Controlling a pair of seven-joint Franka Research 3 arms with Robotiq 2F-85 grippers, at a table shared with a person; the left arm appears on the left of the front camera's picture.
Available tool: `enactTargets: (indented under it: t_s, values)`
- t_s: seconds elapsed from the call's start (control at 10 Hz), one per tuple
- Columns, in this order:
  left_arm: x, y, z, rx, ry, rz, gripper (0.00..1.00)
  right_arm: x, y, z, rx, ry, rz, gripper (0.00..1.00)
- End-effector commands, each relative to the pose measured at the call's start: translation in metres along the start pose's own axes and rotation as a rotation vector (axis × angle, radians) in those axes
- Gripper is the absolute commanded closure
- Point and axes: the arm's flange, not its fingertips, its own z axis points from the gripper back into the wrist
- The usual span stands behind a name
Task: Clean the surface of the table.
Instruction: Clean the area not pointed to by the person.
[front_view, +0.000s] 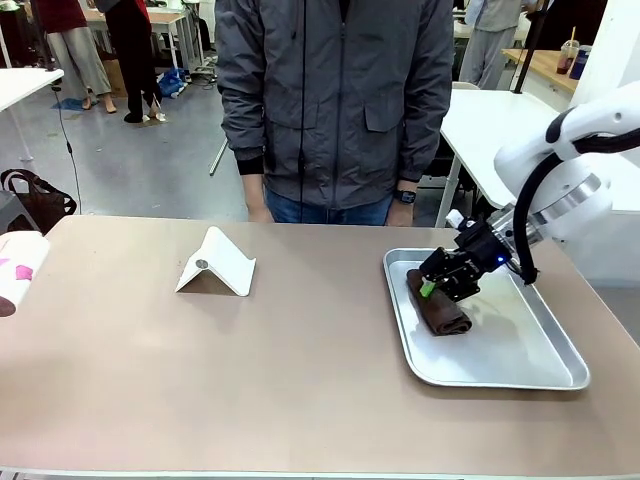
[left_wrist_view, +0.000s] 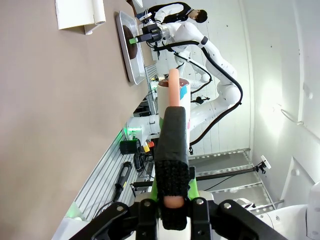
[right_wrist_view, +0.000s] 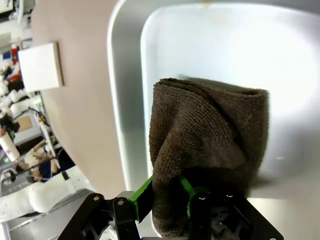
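Wrist view shows right end effector (right_wrist_view: 167, 192) pinching brown towel (right_wrist_view: 205, 135) in tray (right_wrist_view: 125, 75); left end effector (left_wrist_view: 172, 120): almost shut.

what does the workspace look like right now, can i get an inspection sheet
surface: table, matte brownish top, no stains seen
job's things: brown cloth lying in the left part of the silver tray, which sits on the table's right side
clutter: white folded stand left of centre; white object with pink marks at the left edge
grippers: right gripper down in the tray, shut on the cloth; left gripper almost shut
cables: black cable looped along the right arm's wrist
surroundings: person in a grey jacket at the far side; white tables behind
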Motion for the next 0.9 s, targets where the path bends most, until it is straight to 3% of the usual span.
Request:
enactTargets:
  t_s: [0.0,0.3,0.8]
  values:
    - [0.001,-0.007,0.002,-0.012,-0.012,0.004,0.78,-0.017,0.017,-0.01,0.02,0.035,0.049,0.83]
    - [0.001,-0.007,0.002,-0.012,-0.012,0.004,0.78,-0.031,0.03,-0.014,-0.056,0.005,0.07,0.83]
    - [0.001,-0.007,0.002,-0.012,-0.012,0.004,0.78,-0.03,0.01,0.004,-0.234,-0.101,0.023,0.83]
